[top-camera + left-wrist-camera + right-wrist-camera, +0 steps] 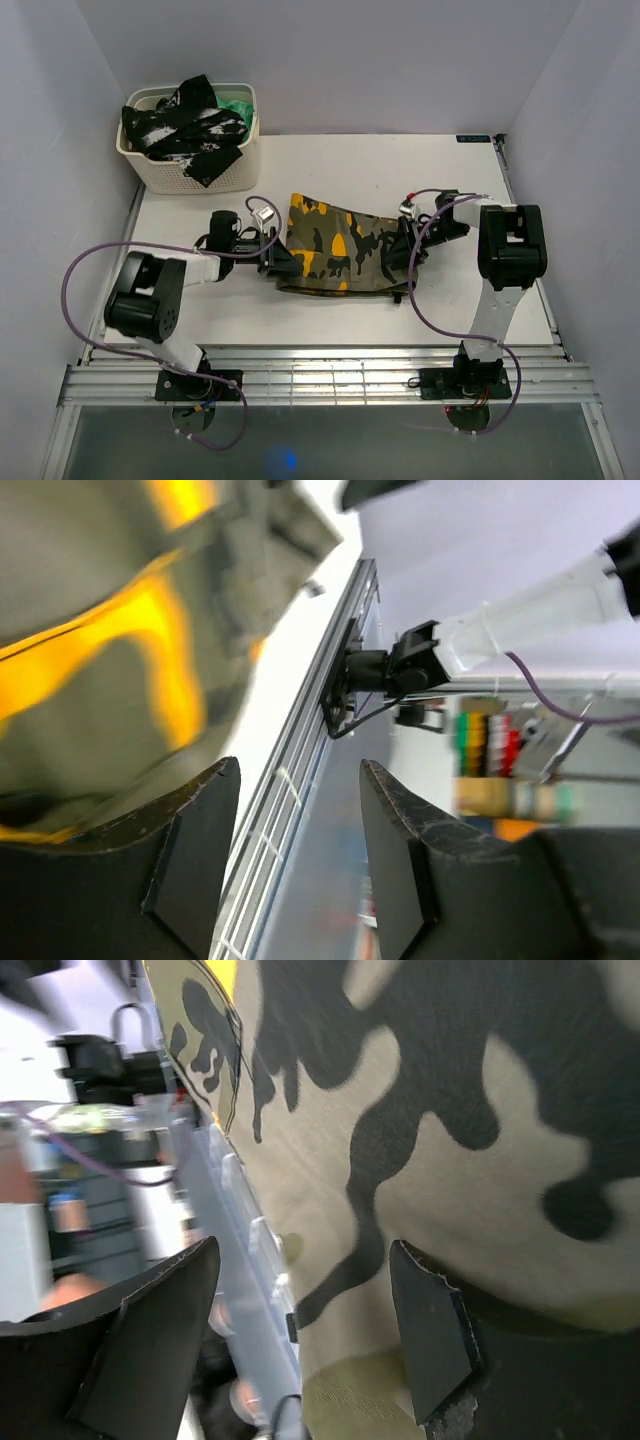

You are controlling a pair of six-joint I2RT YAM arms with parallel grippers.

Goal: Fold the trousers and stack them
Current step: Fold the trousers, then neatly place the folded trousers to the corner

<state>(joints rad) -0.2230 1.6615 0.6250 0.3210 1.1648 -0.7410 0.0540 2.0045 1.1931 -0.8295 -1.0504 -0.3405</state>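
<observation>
The trousers (335, 245) are flanked on the counter (400, 170) by the left claw (272, 252) and right claw (408, 245), both released; a far-edge label (472, 139) cannot be read.

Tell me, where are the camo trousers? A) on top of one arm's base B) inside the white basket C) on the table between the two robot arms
C: the trousers are on the table, between the left gripper and the right gripper; the basket holds other cloth.

text: none legible | table-edge label (473, 138): dark, possibly cyan print, too small to read
</observation>
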